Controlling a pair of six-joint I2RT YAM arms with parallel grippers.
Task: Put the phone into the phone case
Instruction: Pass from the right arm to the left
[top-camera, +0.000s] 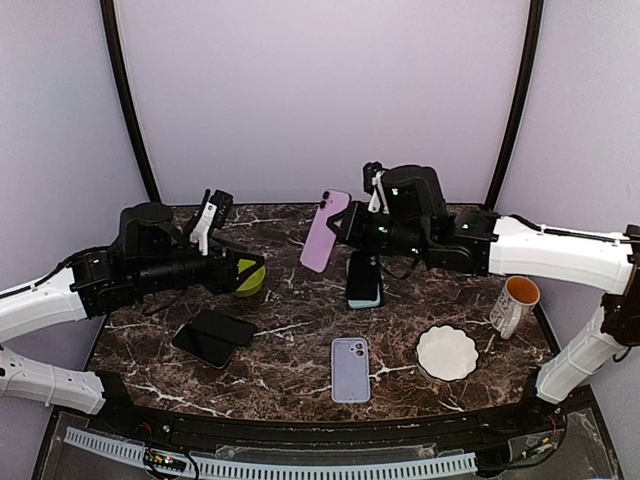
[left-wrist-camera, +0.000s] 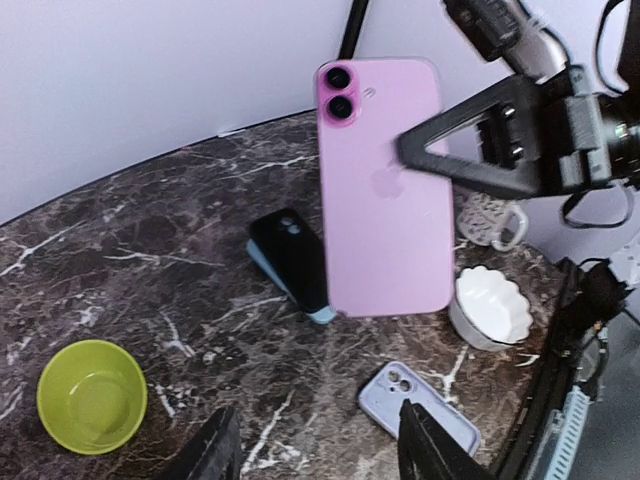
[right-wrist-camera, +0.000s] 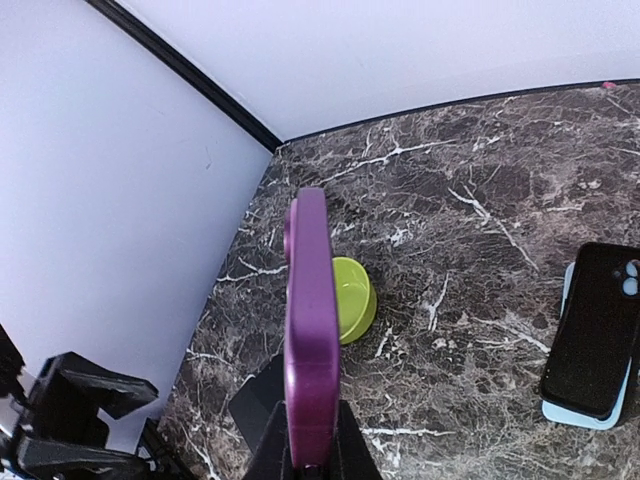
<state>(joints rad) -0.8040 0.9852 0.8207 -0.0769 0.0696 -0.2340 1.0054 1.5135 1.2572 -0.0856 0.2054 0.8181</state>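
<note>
My right gripper (top-camera: 347, 228) is shut on a pink phone (top-camera: 325, 232) and holds it upright above the back middle of the table. The left wrist view shows the phone's back (left-wrist-camera: 385, 200) with a right finger (left-wrist-camera: 470, 165) across it. The right wrist view shows the phone edge-on (right-wrist-camera: 310, 320) between my right gripper's pads (right-wrist-camera: 312, 450). A lavender phone case (top-camera: 350, 368) lies flat at the front centre, also in the left wrist view (left-wrist-camera: 420, 405). My left gripper (top-camera: 240, 272) is open and empty at the left, its gap (left-wrist-camera: 320, 455) high over the table.
A black phone on a light-blue case (top-camera: 364, 282) lies behind the lavender case. A dark phone (top-camera: 212, 337) lies front left. A green bowl (top-camera: 250, 278) sits by my left gripper. A white scalloped dish (top-camera: 446, 352) and a mug (top-camera: 514, 303) stand at the right.
</note>
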